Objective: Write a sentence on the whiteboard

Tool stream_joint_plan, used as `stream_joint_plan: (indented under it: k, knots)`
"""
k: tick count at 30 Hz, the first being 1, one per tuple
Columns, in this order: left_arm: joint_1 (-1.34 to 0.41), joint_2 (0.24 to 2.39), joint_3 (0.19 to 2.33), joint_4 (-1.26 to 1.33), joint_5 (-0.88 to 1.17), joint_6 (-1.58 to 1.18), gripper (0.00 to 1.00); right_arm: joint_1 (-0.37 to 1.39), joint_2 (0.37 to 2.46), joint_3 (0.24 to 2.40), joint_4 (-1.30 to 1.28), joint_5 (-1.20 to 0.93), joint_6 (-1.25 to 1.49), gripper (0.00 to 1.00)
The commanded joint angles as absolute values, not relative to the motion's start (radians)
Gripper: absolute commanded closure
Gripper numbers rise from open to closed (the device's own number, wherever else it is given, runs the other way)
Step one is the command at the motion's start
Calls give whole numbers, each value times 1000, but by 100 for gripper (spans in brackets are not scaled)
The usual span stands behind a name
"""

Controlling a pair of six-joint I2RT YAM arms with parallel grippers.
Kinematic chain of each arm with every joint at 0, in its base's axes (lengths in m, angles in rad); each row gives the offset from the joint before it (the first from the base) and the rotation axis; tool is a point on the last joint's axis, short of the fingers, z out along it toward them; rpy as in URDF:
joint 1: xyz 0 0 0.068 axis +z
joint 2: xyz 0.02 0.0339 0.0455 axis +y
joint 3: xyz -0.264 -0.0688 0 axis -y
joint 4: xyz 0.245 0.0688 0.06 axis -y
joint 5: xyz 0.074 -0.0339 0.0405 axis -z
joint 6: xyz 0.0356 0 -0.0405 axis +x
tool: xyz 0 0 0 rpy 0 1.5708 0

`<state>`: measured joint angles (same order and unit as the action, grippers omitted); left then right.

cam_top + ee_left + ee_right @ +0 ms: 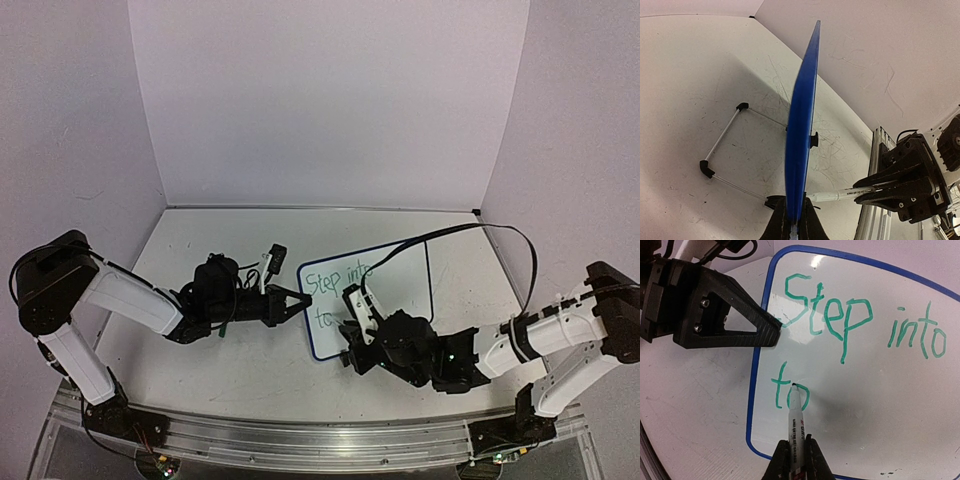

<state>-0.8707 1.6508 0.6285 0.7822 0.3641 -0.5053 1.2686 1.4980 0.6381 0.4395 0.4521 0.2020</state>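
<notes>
Your worktop [220,350]: white, grey-scuffed, walls [320,100] white on three sides. Whiteboard [400,290]: right of centre, propped on its stand [722,135], left edge clamped in your left gripper [303,299]. Sentence [844,327]: green, "Step into / to". Right gripper [798,455]: closed on marker [795,415], tip touching the board at "to"

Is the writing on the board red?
No, the sentence on the whiteboard is written in green.

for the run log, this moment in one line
left fingers: shut on whiteboard | right fingers: shut on marker | sentence: Step into to
</notes>
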Motion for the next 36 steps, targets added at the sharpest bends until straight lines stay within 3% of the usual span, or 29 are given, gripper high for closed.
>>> stream_joint_plan:
  k: [1,11,36]
  knots:
    - [-877,1645,630,738,340,-502,100,1264,1513,664,451,441,193,100]
    - [-877,1644,630,737,337,-502,100,1263,1336,558,466,495,208,100]
    - [-877,1652,640,737,346,-500,100,1246,1445,620,495,456,167,100]
